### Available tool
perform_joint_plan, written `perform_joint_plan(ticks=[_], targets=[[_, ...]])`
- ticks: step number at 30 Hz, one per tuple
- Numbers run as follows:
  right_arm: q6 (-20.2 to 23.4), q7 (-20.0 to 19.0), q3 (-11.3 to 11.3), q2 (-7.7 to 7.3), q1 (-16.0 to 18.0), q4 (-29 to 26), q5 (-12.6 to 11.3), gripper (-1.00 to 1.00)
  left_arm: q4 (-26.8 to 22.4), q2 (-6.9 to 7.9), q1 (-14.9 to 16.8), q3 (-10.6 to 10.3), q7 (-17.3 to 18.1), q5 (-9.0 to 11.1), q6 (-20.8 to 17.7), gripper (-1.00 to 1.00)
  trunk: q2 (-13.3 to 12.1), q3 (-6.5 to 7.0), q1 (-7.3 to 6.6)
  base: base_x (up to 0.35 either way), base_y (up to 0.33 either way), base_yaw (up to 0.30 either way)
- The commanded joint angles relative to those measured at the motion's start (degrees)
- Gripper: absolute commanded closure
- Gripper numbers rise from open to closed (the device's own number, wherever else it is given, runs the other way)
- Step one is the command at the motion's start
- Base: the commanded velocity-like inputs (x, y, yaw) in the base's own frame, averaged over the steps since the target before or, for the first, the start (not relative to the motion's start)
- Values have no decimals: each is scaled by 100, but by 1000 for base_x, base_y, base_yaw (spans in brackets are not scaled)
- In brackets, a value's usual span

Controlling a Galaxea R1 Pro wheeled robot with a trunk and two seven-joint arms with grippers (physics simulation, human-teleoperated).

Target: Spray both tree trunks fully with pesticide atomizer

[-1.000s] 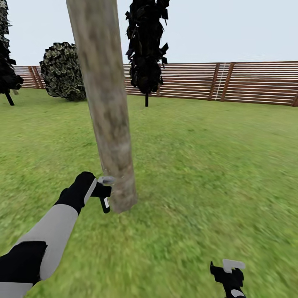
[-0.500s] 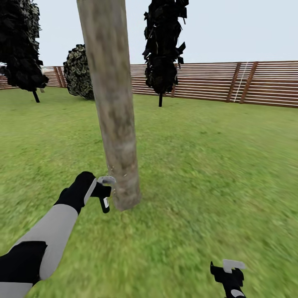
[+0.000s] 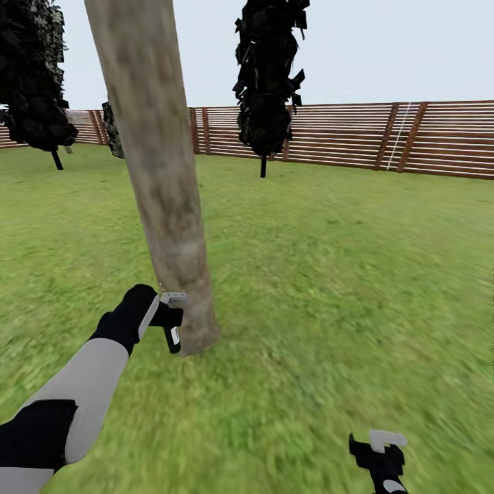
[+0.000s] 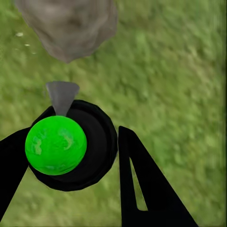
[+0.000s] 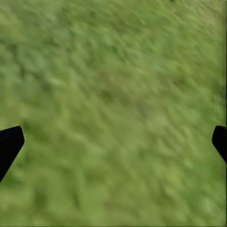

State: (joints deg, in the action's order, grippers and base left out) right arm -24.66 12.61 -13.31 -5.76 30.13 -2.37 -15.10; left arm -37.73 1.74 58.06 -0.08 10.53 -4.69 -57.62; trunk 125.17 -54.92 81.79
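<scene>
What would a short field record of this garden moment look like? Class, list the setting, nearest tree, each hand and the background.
setting: green lawn ringed by a brown slatted fence
nearest tree: thick, pale grey-brown tree trunk, leaning slightly, bare of branches
left hand: close beside the trunk's base, shut on the pesticide atomizer, whose grey nozzle points toward the trunk
right hand: low over the grass, open, holding nothing
background: two near-black narrow trees by the fence
sky: pale, flat grey
</scene>
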Motion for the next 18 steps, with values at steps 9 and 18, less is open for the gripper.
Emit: perform_joint_plan(ticks=[9,18], targets=[[-12,14,-49,5,2,-1,-46,-100,9,-3,-13,-10,39,-50,-4,100,2,-5,0,118,-276,249],[-7,14,-49,5,2,-1,-46,-100,58,123,-226,-25,29,-41,21,100,2,-5,0,115,-275,115]])
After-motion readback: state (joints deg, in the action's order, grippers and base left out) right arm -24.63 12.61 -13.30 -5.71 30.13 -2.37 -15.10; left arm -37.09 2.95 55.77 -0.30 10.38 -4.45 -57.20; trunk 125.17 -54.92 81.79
